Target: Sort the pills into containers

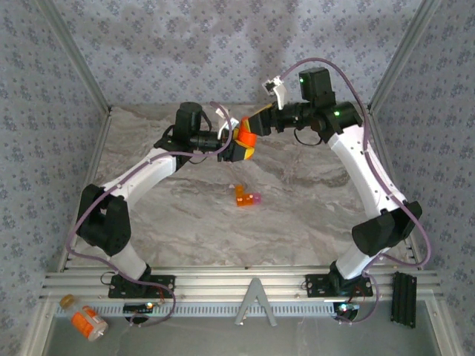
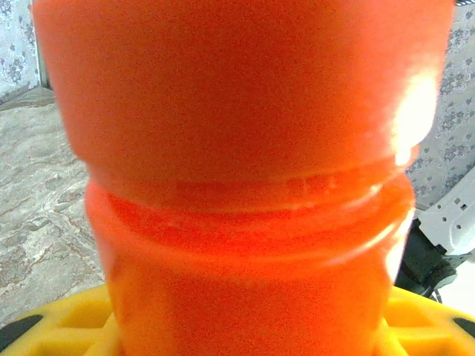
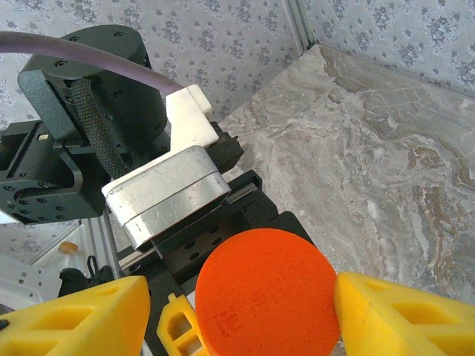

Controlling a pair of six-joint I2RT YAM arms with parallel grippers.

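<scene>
Right gripper: fingers spread about the orange cap, one touching its rim, the other just apart. Beyond the cap, the left gripper pinches the pill bottle. Close squarely before twisting. The small orange box lies well below.

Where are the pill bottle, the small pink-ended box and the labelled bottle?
pill bottle (image 3: pixel 263 293), right wrist view, its cap.
pink-ended box (image 1: pixel 248 198), top view, its middle.
labelled bottle (image 1: pixel 90 323), top view, its label.
</scene>
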